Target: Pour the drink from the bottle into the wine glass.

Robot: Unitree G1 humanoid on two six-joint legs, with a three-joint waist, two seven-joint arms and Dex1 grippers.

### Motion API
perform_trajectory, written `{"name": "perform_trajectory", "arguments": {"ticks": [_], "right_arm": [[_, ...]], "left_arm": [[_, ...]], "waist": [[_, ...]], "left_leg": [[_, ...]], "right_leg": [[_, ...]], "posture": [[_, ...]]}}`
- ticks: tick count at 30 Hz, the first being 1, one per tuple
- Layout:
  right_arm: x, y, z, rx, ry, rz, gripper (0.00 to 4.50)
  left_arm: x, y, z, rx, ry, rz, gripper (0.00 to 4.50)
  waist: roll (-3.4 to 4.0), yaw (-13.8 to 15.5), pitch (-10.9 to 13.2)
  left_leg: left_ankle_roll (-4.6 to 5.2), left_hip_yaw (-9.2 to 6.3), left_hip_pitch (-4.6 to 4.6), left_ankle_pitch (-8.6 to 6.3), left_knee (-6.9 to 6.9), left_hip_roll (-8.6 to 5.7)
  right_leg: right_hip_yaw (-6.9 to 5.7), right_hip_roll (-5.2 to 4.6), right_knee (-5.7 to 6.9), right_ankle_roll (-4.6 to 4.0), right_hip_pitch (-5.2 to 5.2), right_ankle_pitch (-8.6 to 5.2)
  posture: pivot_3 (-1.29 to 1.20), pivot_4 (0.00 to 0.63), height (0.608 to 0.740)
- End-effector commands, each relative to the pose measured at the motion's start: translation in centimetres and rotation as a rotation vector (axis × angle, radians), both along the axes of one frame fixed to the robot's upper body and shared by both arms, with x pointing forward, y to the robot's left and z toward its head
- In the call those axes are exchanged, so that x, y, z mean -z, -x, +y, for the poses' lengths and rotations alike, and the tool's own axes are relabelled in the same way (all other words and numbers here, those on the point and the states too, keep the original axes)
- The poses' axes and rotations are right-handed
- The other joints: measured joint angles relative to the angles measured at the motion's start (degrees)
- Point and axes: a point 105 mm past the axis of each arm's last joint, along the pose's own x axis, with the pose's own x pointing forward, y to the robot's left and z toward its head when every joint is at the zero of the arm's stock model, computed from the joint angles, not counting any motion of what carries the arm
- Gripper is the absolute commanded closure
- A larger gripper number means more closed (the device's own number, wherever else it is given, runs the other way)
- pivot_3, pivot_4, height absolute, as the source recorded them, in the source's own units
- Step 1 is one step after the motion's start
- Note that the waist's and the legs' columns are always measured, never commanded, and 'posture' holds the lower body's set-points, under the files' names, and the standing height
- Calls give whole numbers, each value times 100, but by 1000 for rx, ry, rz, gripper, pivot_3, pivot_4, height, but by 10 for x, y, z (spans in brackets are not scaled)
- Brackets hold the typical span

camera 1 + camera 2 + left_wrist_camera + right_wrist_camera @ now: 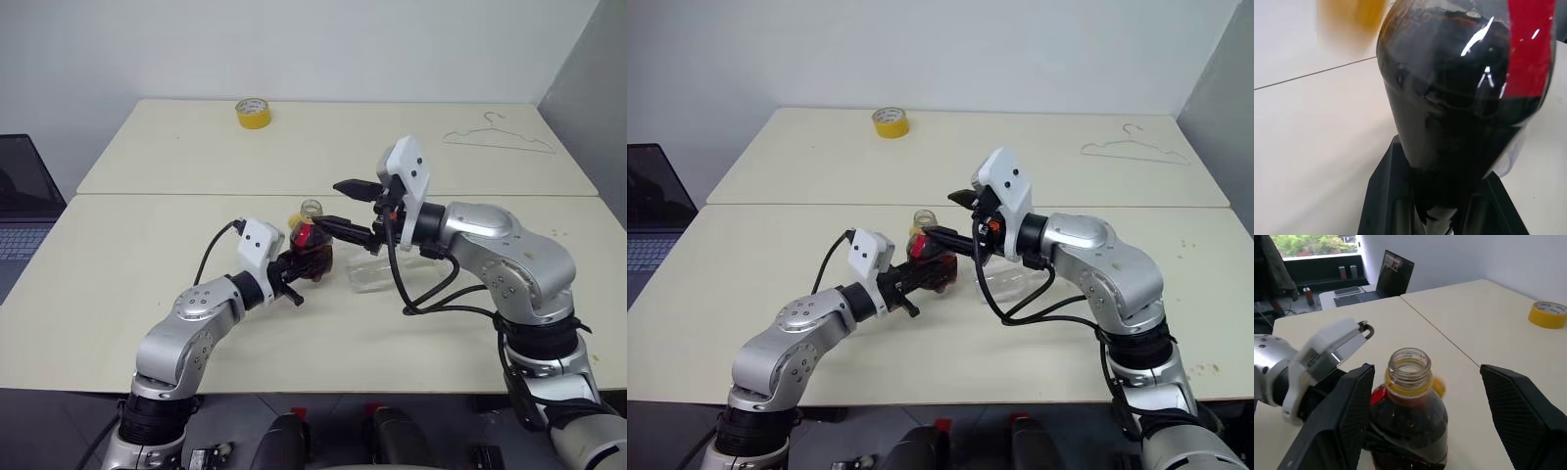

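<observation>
mid-frame on the pale tabletop [147, 294], the left gripper [299, 264] has its jaws pinched on the bottle [313, 250], upright and uncapped, its open neck bare above the dark drink [1410, 426]. the right gripper [351, 208] hovers just above, jaws spread wide and empty. the wine glass [377, 272] lies on its side just right of the bottle. a yellow tape roll [254, 113] sits at upper centre.
</observation>
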Motion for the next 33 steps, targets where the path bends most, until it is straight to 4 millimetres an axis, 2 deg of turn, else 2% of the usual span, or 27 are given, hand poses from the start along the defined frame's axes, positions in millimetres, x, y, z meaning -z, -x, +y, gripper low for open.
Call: {"name": "perform_trajectory", "arguments": {"ticks": [1, 7, 14, 25, 33], "right_arm": [[-11, 9, 4, -36, -25, -48, 818], [-9, 4, 5, -5, -32, -60, 818], [-4, 5, 4, -8, -43, -110, 818], [26, 32, -9, -71, -9, -125, 818], [43, 27, -8, 37, -27, -144, 818]], "left_arm": [[-17, 0, 0, 8, 7, -80, 3960], [-17, 0, 0, 6, 7, -82, 3960], [-23, -5, 11, -83, 69, -111, 3960], [-7, -18, 55, -357, 92, -175, 3960], [9, -23, 93, -511, 66, -207, 3960]], "waist": [[0, -1, 0], [0, 3, 0], [0, 4, 0], [-2, 19, 1], [-2, 15, 1]], "left_leg": [[0, -1, 0, 0, 0, 0], [0, 0, 0, 0, 0, 0], [0, 0, 0, 0, 0, 0], [0, 0, 0, 0, 1, 0], [-5, 0, 1, 3, 1, 1]], "right_leg": [[-1, 0, 0, 0, 0, 0], [0, 0, 0, 0, 0, 0], [0, 0, -1, 0, 0, 0], [-1, 0, -1, 0, 1, 0], [-1, 0, -2, 1, 2, 0]], "posture": [[0, 150, 740], [0, 150, 740], [0, 150, 740], [0, 150, 740], [0, 150, 740]]}}
